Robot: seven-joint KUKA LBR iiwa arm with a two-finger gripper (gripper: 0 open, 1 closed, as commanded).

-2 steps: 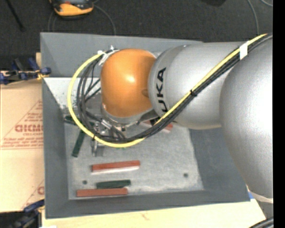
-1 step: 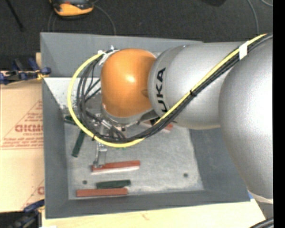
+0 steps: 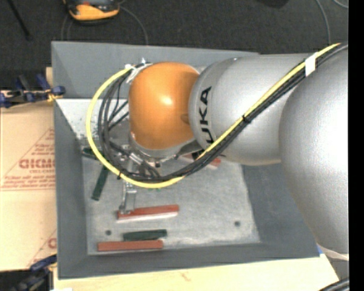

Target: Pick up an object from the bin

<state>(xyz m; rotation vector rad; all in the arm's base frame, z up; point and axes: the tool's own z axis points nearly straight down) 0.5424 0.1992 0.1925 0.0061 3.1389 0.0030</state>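
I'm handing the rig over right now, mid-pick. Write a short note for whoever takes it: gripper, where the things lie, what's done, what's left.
Gripper: low in the bin, at the left end of the upper red bar; no hold can be seen.
Things: a green bar and the lower red bar lie near the front wall; a tilted green bar lies at the left.
Done: nothing lifted yet.
Left: grasp one bar, probably the upper red one, and lift it out.

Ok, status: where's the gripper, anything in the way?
Gripper low at left end of upper red-brown bar. Grip unconfirmed. Lower green bar and second red-brown bar lie apart below it.
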